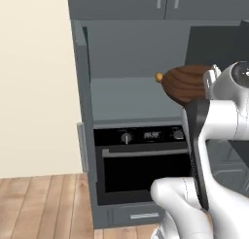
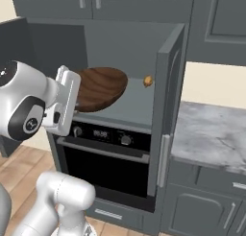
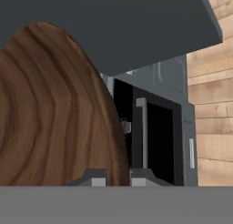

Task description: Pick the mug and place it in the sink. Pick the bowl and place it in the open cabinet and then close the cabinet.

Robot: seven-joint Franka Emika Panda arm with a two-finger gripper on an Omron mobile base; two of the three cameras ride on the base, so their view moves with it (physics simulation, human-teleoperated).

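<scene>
The bowl (image 2: 100, 88), pinched by the gripper (image 3: 111, 175), hangs tilted in front of the cabinet (image 2: 166, 86).

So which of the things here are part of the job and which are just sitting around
Part of the job:
- bowl, held at the gripper, tilted, in front of the cabinet's shelf
- cabinet, doors open

Just sitting around:
- small orange-brown thing on the shelf
- oven below the shelf
- marble counter right of the cabinet
</scene>
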